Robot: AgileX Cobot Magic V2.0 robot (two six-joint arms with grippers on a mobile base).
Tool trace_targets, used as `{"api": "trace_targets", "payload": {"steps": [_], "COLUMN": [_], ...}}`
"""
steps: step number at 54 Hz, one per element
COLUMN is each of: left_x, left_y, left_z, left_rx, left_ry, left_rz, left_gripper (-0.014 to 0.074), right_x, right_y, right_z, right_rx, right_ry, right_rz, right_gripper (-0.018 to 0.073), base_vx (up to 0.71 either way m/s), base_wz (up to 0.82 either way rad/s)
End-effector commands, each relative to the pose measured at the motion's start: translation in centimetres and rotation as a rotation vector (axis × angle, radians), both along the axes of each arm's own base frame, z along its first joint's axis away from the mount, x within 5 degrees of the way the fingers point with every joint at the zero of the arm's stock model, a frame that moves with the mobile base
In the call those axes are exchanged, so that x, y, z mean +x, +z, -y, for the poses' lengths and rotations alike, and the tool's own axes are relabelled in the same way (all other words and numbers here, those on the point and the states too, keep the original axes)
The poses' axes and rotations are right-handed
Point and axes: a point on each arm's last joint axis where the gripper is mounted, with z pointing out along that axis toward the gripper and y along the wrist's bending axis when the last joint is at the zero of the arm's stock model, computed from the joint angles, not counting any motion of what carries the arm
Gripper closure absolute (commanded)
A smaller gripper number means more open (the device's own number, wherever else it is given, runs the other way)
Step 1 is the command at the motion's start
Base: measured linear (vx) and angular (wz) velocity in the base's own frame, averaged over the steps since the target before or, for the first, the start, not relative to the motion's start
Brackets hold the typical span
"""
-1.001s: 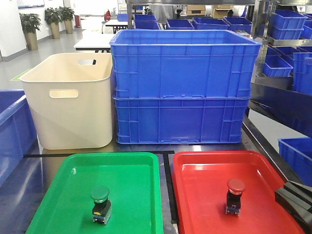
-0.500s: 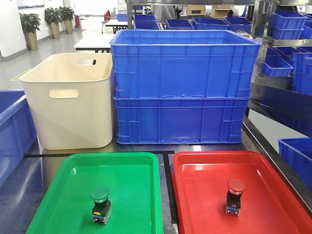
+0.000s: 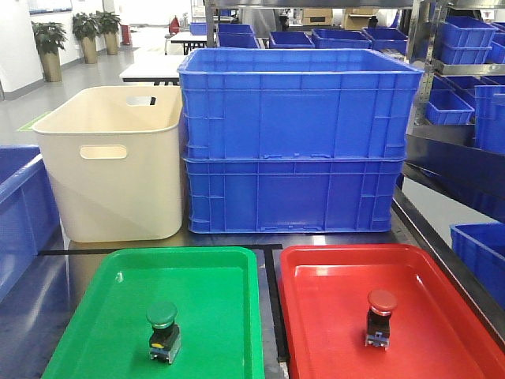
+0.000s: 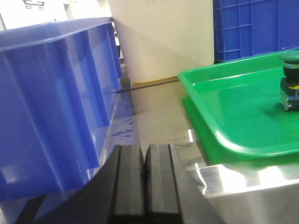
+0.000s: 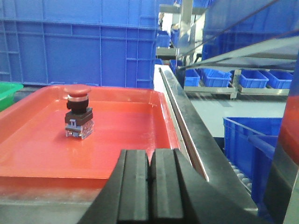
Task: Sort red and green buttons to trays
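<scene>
The green button stands upright in the green tray, and also shows at the right edge of the left wrist view as the green button in the green tray. The red button stands upright in the red tray; the right wrist view has the red button on the red tray. My left gripper is shut and empty, low beside the green tray's near-left corner. Just in front of the red tray's near edge, my right gripper is also shut and empty. Neither gripper shows in the front view.
Two stacked blue crates and a cream tub stand behind the trays. Another blue crate sits close on the left of my left gripper. The table's metal edge runs along the right, with blue bins below.
The right gripper, seen at the lower right corner of the front view one second ago, has withdrawn out of that view. Buttons and trays have not moved.
</scene>
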Motion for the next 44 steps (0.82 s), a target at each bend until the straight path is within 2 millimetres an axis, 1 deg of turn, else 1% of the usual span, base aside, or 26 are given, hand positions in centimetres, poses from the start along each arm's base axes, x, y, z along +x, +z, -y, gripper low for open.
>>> {"api": "trace_targets", "payload": {"steps": [1,44], "left_x": [-0.24,-0.24], "left_y": [1.62,1.62], "left_z": [-0.09,-0.09], "left_rx": [-0.016,-0.016], "left_ry": [0.009,0.009], "left_rz": [0.113,0.113], "left_gripper": [0.0601,0.0601], "right_x": [-0.06,-0.07], "right_y": [0.45,0.50], "right_z": [0.03,0.04], "right_rx": [-0.006,-0.004], "right_ry": [-0.005,-0.006], "right_rz": [0.088,0.093], "right_gripper": [0.0571,0.0571], "base_vx": [0.00,0.00], "base_wz": [0.00,0.00]}}
